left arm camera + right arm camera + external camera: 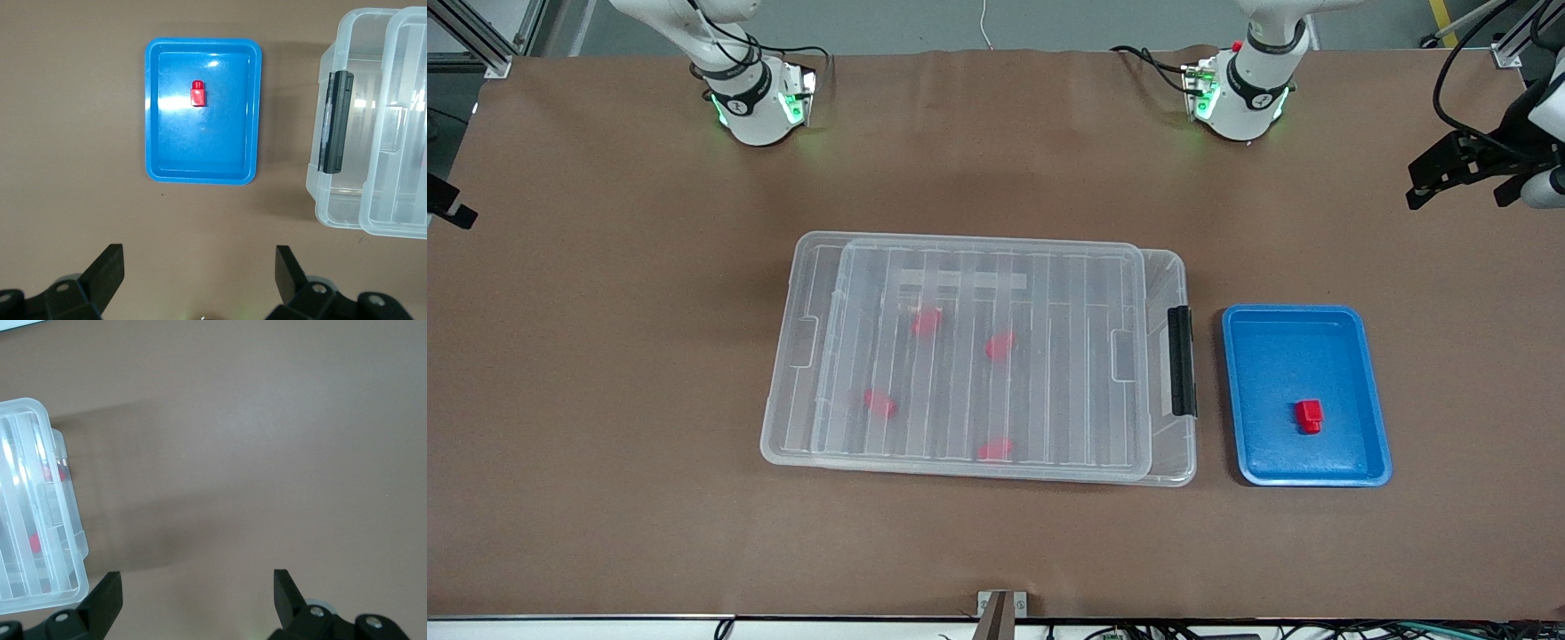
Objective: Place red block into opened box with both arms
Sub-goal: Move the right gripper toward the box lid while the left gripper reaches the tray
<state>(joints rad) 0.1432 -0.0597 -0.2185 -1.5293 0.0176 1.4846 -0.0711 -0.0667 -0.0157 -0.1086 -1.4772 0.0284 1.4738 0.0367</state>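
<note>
The red block (pixel 1309 415) (pixel 198 93) lies in a blue tray (pixel 1303 310) (pixel 152 113) toward the left arm's end of the table. The clear box (pixel 1172 274) (pixel 333 193) (pixel 40 420) sits mid-table with its ribbed lid (pixel 978 356) resting loosely on top and its black latch (pixel 1181 360) facing the tray. My left gripper (pixel 1458 173) (pixel 200 257) hangs open and empty over bare table, farther from the front camera than the tray. My right gripper (pixel 449 206) (pixel 198 580) is open and empty at the right arm's end, beside the box.
Several other small red blocks (pixel 927 322) show through the lid inside the box. Brown table (pixel 996 542) stretches around the box and the tray. A metal bracket (pixel 1000 609) stands at the table's near edge.
</note>
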